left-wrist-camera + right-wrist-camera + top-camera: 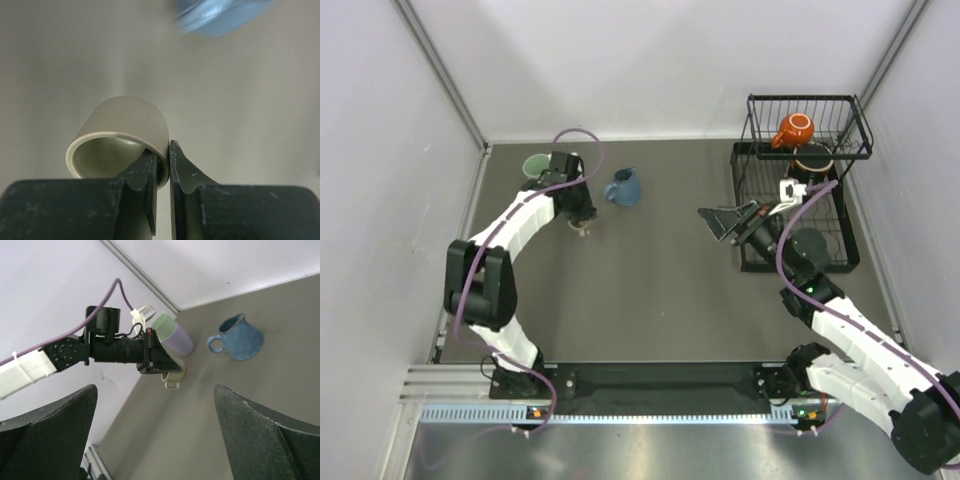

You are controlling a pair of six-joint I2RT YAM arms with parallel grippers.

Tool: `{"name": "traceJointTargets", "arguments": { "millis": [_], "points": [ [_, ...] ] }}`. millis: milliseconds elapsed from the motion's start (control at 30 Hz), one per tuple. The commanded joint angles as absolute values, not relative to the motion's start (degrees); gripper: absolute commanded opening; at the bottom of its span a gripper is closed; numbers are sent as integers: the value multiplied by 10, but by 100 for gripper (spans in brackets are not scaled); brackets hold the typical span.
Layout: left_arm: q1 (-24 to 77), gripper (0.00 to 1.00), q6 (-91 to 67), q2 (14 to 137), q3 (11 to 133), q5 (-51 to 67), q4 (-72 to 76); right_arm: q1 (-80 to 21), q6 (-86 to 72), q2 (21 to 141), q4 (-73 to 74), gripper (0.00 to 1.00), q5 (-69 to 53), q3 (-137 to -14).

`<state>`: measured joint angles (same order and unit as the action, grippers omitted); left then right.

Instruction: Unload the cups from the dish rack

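My left gripper (582, 222) is shut on the wall of the small beige mug (125, 132), one finger inside the rim and one outside. It holds the mug at or just above the table; I cannot tell which. The blue mug (624, 187) stands just right of it. The tumbler, pale green inside (534, 165) and lavender outside (179, 342), stands behind the left wrist. The orange mug (793, 130) lies in the raised basket of the dish rack (848, 215). The black mug with red inside (812, 160) sits below it. My right gripper (725, 222) is open and empty, left of the rack.
Grey walls close in the table on the left, far and right sides. The rack stands at the far right against the wall. The left arm's purple cable (582, 133) loops above the tumbler. The right wrist view shows the left gripper (167, 367) with the beige mug (176, 376).
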<state>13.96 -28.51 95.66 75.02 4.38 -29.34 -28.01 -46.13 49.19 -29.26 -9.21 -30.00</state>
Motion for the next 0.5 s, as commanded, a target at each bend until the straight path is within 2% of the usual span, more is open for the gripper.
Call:
{"name": "traceJointTargets", "arguments": {
  "millis": [0,133,267,367,400,467],
  "points": [
    [149,0,-247,997,775,-19,-333,-286,-406,481,-247,100,-80,-339],
    [164,0,-251,1021,783,-93,-363,-287,-381,479,-206,100,-79,-357],
    [168,2,-253,1033,785,-88,-367,-286,-374,463,-197,100,-64,-348],
    [171,12,-247,1038,783,-74,-367,-287,-367,454,-187,100,-57,-349],
    [171,19,-246,1038,782,-70,-367,-287,-363,453,-185,100,-53,-349],
    [172,24,-243,1039,782,-66,-367,-287,-359,447,-175,100,-47,-349]
  ]
}}
